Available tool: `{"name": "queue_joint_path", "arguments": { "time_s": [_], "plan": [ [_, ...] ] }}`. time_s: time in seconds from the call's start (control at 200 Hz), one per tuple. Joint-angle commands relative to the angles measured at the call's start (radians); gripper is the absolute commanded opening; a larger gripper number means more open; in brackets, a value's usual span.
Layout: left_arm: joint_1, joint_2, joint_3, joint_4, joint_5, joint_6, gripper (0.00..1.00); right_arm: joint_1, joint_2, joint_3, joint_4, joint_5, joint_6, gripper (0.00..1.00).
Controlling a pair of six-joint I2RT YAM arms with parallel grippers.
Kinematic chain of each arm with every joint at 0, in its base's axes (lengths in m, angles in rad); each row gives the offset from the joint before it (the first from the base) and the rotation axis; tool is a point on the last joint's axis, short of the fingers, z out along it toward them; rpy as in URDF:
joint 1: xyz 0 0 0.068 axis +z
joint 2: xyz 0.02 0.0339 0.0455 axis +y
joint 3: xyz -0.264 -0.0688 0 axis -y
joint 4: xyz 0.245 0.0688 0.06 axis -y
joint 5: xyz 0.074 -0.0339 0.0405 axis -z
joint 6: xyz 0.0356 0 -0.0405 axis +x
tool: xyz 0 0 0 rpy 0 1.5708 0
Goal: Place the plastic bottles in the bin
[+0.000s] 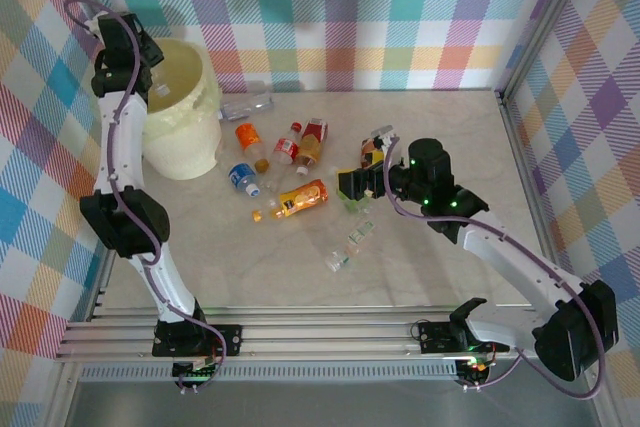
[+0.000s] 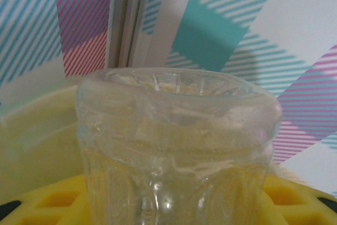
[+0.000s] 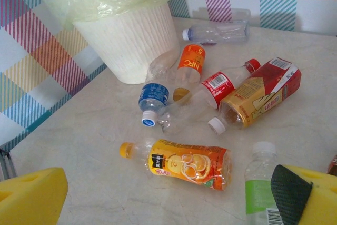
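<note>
Left claw (image 2: 174,212) clenched on clear bottle (image 2: 174,130) over bin (image 1: 185,142), upper left; judged light, thin-walled, slippery, so hold mid-body. Right claw (image 3: 171,198) released.

White arms (image 1: 118,147), black joints (image 1: 125,222), purple cables (image 1: 70,5)

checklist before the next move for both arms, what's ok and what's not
1. left gripper shut on clear bottle: ok
2. clear bottle over bin: ok, seemingly near its rim
3. right gripper open: ok
4. green bottle centred in right gripper: not ok, it sits close beside one finger
5. orange bottle out of the closing path: cannot tell
</note>
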Motion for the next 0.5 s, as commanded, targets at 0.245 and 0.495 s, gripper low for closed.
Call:
{"name": "queue_joint_path", "arguments": {
  "time_s": [0.245,0.495],
  "plan": [
    [0.028,0.149,0.116,-0.184,-0.100,-0.068,0.41,0.007,-0.005,0.014,-0.041,0.032,-0.016,1.00],
    [0.031,0.251,0.210,-0.281,-0.139,-0.102,0.49,0.007,-0.008,0.015,-0.064,0.051,-0.018,1.00]
  ]
}}
